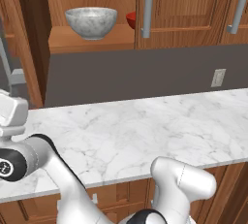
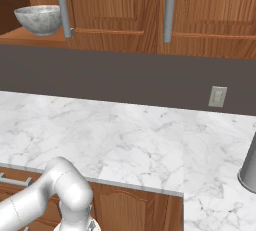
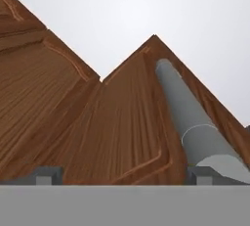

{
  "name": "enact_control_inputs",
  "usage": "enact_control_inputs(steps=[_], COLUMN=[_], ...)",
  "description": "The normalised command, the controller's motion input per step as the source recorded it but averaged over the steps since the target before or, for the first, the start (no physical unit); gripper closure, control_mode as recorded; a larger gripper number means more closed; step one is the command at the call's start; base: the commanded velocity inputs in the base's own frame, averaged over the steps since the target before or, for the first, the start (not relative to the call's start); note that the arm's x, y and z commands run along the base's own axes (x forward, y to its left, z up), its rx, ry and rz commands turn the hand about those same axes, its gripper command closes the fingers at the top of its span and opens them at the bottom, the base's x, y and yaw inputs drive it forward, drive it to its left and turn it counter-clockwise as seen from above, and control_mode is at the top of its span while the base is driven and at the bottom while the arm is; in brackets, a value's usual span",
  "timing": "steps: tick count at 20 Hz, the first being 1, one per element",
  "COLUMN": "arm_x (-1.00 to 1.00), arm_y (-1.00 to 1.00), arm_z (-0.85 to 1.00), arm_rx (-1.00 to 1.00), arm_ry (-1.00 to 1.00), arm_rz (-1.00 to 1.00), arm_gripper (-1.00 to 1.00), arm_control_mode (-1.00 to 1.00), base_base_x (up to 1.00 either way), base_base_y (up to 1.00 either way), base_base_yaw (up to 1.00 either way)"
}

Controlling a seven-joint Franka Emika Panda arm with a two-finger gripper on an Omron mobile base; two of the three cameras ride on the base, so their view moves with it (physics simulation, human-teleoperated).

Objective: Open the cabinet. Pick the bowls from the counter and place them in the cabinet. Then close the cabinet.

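We see just a sliver of the red bowl (image 1: pixel 131 19) behind the closed cabinet door (image 1: pixel 177 9); a grey cylinder (image 2: pixel 248 170) is cut off at right.

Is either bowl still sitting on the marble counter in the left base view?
No: the grey-white marble-look bowl and the red bowl both sit on the shelf of the open cabinet, above the counter.

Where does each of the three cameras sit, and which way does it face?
Left base view: behind the arm, left; faces counter and open cabinet holding the marble bowl and red bowl.
Right base view: behind the arm, right; faces counter, closed doors, marble bowl at left.
Hand view: on the hand, close to a door and its handle; open gripper fingertips at the bottom.
Both base views share the counter, marble bowl and outlet.
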Motion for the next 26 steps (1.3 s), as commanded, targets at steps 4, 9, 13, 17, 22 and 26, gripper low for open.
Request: enact_control_inputs(steps=[4, 9, 13, 17, 22, 26], arm_x=[-0.51, -0.35, 0.2, 0.04, 0.0, 0.11], arm_y=[-0.94, -1.0, -1.0, -1.0, -1.0, -1.0], arm_z=[0.0, 0.05, 0.43, 0.44, 0.18, 0.07], arm_rx=[0.35, 0.4, 0.39, 0.42, 0.45, 0.45], arm_ry=[-0.01, 0.0, 0.12, 0.19, 0.18, 0.18], arm_rz=[-0.03, -0.01, 0.0, 0.02, 0.02, 0.04], arm_gripper=[-1.0, -1.0, -1.0, -1.0, -1.0, -1.0], arm_control_mode=[-1.0, -1.0, -1.0, -1.0, -1.0, -1.0], base_base_x=[0.0, 0.0, 0.0, 0.0, 0.0, 0.0], base_base_y=[0.0, 0.0, 0.0, 0.0, 0.0, 0.0], base_base_yaw=[0.0, 0.0, 0.0, 0.0, 0.0, 0.0])
